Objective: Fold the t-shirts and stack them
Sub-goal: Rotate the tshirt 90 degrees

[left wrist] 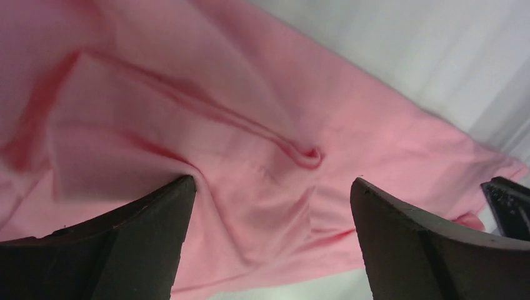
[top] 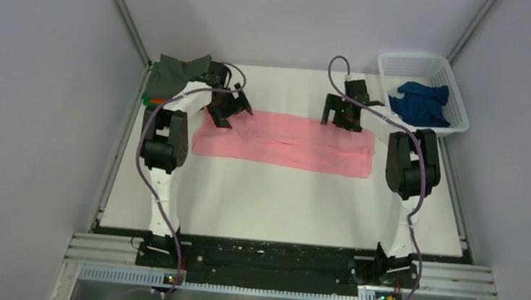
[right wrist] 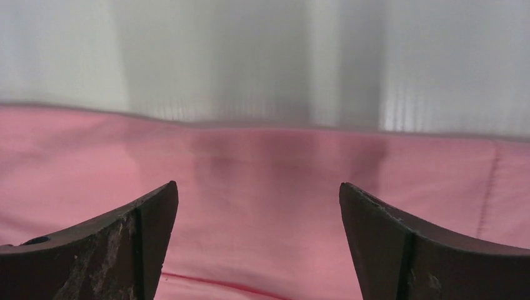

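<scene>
A light pink t-shirt (top: 285,143) lies folded into a long flat band across the middle of the table. My left gripper (top: 226,110) hovers over its far left end, open, with wrinkled pink cloth (left wrist: 250,112) under the spread fingers and nothing between them. Over the band's far edge, right of centre, my right gripper (top: 343,117) is also open and empty, with smooth pink cloth (right wrist: 262,169) below it. A dark grey t-shirt (top: 179,70) sits folded at the far left corner, with slivers of orange and green cloth (top: 152,100) at its near edge. A navy blue t-shirt (top: 419,102) lies crumpled in the basket.
The white lattice basket (top: 415,60) stands at the far right corner of the white table (top: 280,202). Grey walls close in the table on the left, right and back. Both arm bases sit on the black rail at the near edge.
</scene>
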{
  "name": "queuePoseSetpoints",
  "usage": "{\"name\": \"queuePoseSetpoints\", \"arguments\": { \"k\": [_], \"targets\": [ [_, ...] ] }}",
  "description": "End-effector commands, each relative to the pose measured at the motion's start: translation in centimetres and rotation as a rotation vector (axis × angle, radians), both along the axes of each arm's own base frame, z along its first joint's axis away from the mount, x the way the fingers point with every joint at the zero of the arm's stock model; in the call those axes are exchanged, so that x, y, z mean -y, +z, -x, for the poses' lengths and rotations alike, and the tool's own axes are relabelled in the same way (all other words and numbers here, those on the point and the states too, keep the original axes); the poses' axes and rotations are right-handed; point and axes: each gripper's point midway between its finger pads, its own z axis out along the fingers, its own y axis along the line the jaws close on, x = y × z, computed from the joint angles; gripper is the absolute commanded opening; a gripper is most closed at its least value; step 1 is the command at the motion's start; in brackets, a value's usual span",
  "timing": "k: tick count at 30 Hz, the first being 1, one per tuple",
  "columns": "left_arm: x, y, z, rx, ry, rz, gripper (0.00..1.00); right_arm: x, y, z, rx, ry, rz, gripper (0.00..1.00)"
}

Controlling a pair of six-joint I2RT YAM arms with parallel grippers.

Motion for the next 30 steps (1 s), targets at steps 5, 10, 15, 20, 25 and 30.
{"name": "queuePoseSetpoints", "arguments": {
  "k": [5, 10, 15, 20, 25, 30],
  "targets": [
    [3.4, -2.3, -6.2, 0.044, -0.032, 0.098, 0.99, -1.3, -4.1, 6.0, -0.145, 0.082, -0.041, 0.99],
    [9.9, -1.8, -11.1, 0.178, -0.12, 0.269, 0.99, -4.2, -6.0, 16.9, -0.301, 0.196, -0.107, 0.99],
    [17.5, 0.0, -13.5, 0.313, -0.165, 0.517, 0.99, -10.2, -4.3, 25.5, -0.368, 0.431, -0.14, 0.99],
    [20.8, 4.6, -15.4, 0.488, -0.169, 0.633, 0.99, -14.6, 2.1, 26.3, -0.22, 0.555, -0.19, 0.99],
    [21.0, 12.8, -15.5, 0.682, -0.222, 0.654, 0.99, -13.8, 6.8, 25.7, -0.067, 0.496, -0.223, 0.99],
    [19.8, 19.3, -11.0, 0.718, -0.354, 0.551, 0.99, -9.8, 6.2, 26.5, -0.038, 0.301, -0.182, 0.99]
  ]
}}
